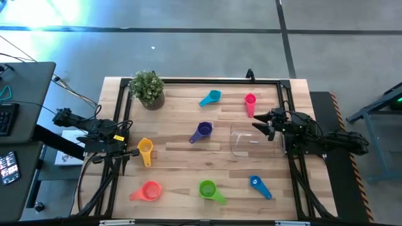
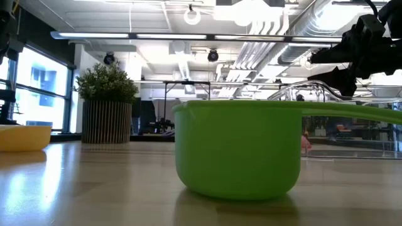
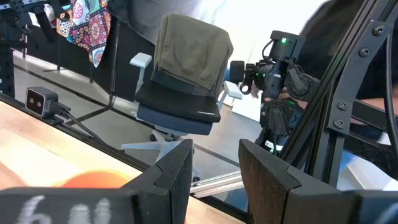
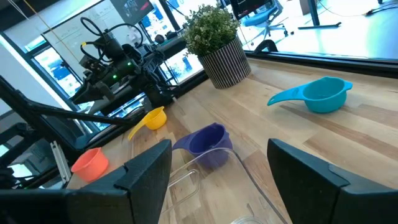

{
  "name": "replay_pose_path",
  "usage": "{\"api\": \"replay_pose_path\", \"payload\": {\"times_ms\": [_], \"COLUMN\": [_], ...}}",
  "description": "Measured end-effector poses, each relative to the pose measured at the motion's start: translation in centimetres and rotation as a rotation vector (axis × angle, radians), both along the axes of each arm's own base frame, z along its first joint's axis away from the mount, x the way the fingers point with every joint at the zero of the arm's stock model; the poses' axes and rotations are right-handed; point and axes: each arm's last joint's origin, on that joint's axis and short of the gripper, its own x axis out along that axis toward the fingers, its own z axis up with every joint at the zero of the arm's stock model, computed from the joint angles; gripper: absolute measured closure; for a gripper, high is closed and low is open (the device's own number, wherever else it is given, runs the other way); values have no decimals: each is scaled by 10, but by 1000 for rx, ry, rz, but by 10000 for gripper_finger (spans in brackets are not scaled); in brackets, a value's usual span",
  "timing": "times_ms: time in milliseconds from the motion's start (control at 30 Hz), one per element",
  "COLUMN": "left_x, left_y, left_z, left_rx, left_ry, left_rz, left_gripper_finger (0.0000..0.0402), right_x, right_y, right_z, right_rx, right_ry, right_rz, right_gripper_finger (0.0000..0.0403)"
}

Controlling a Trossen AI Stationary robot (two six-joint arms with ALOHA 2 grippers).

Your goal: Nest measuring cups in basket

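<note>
Landmark: the clear rectangular plastic basket (image 1: pixel 254 139) sits on the wooden table (image 1: pixel 182 116), toward the right arm's side; it looks empty.
Cups: seven small plastic measuring cups lie scattered, none nested yet.
Side cup: the purple measuring cup (image 1: pixel 203 130) lies beside the basket, on the side facing the left arm.
Far-edge cups: the light blue measuring cup (image 1: pixel 212 97) and the magenta measuring cup (image 1: pixel 250 102) lie beyond the basket, toward the potted green plant (image 1: pixel 148 88).
Near-edge cups: the green measuring cup (image 1: pixel 209 189) and the blue measuring cup (image 1: pixel 259 184) lie on the basket's opposite side.
Distant cups: the yellow measuring cup (image 1: pixel 145 150) and the salmon measuring cup (image 1: pixel 148 190) lie well apart from the basket, near the left arm.
Right pincer (image 1: pixel 262 123): spread wide, holding nothing, hovering at the basket's rim.
Left pincer (image 1: pixel 130 151): parted, empty, well apart from the basket, close to the yellow cup.
Step in hand: probably choosing the first cup.
Doing it well: starting with the largest bowl should let smaller ones drop inside; pinching a handle or rim keeps the bowl upright and handles aligned.
</note>
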Motion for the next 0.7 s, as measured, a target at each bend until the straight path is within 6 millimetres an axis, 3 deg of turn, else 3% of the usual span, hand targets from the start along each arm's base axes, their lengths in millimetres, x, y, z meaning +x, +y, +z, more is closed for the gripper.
{"api": "replay_pose_path", "payload": {"times_ms": [400,700], "left_x": [3,6], "left_y": [1,3], "left_z": [0,0], "left_rx": [2,-86], "left_ry": [6,214], "left_rz": [105,246], "left_gripper_finger": [280,280], "right_x": [0,0], "right_y": [0,0], "right_z": [0,0], "right_rx": [0,0], "right_ry": [0,0], "right_rz": [0,0], "right_gripper_finger": [146,146]}}
